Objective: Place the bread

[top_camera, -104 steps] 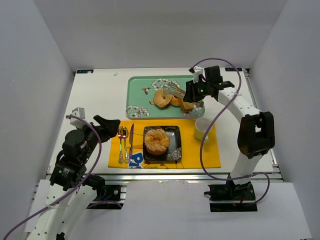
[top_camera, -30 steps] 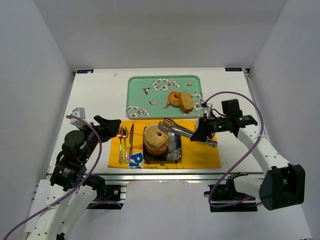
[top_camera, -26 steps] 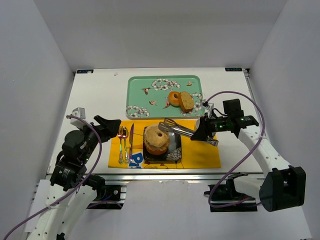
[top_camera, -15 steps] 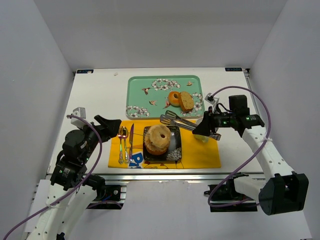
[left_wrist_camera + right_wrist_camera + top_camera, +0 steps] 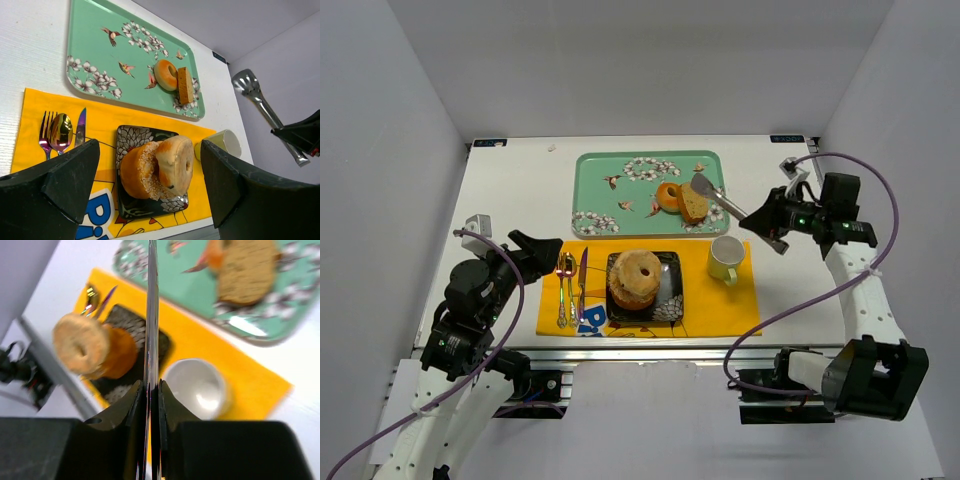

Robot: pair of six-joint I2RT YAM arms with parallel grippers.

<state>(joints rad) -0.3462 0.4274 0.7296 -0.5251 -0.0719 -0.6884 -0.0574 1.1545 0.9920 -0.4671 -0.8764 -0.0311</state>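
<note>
The right gripper (image 5: 778,215), pinching empty tongs (image 5: 725,200) at centre right, should set them down on the table right of the upper-centre tray (image 5: 595,172) before opening; the left gripper (image 5: 535,247) rests spread open

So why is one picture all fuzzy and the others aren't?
Right wrist view: the bagel, cup and tray are all blurry, and the tongs sit very close to the lens. Left wrist view: sharp, and the spoon gleams. Top view: sharp and evenly lit, soft shadows only.
</note>
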